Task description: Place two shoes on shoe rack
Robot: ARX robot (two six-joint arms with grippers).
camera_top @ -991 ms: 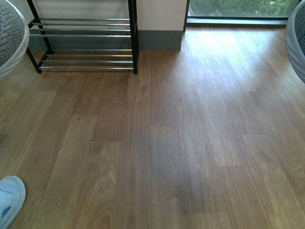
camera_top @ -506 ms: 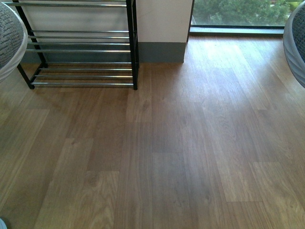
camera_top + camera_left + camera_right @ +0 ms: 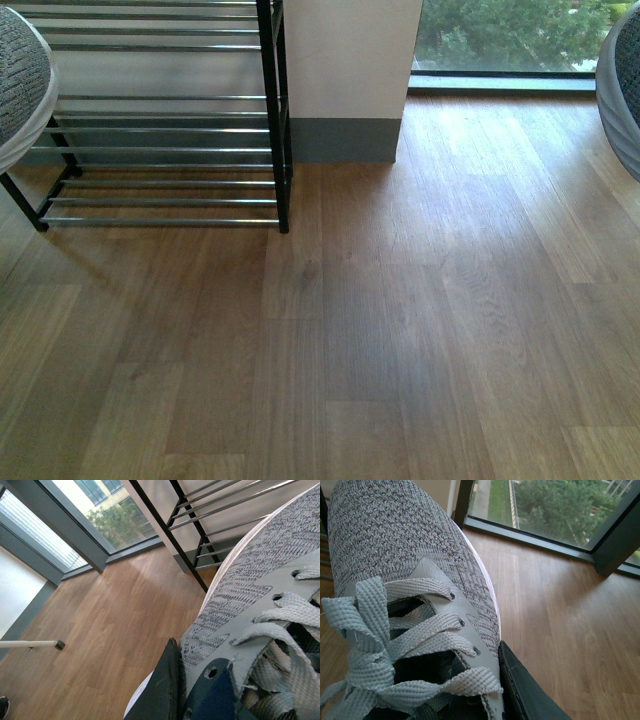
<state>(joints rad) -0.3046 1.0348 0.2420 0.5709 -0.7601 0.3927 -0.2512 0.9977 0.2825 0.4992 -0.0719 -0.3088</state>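
Note:
The shoe rack (image 3: 160,149) stands ahead on the left against the wall, a black frame with silver bars. Its lower tiers show and hold nothing. The left shoe (image 3: 20,75), grey knit with a white sole, hangs at the left edge of the front view. The right shoe (image 3: 622,85) hangs at the right edge. In the left wrist view my left gripper (image 3: 192,682) is shut on the left shoe (image 3: 250,580) beside its laces, with the rack (image 3: 187,510) beyond the toe. My right gripper (image 3: 487,700) is shut on the right shoe (image 3: 395,545), one dark finger (image 3: 520,690) outside its lace panel.
A white wall pillar with a grey skirting (image 3: 345,80) stands right of the rack. A floor-level window (image 3: 510,35) is further right. Wooden floor (image 3: 380,330) stretches between me and the rack. A white rod with a black tip (image 3: 30,643) lies low in the left wrist view.
The rack has grown larger and slid lower in the front view, so I have come closer to it. The white slipper at the bottom left has left view. Both shoes stay held.

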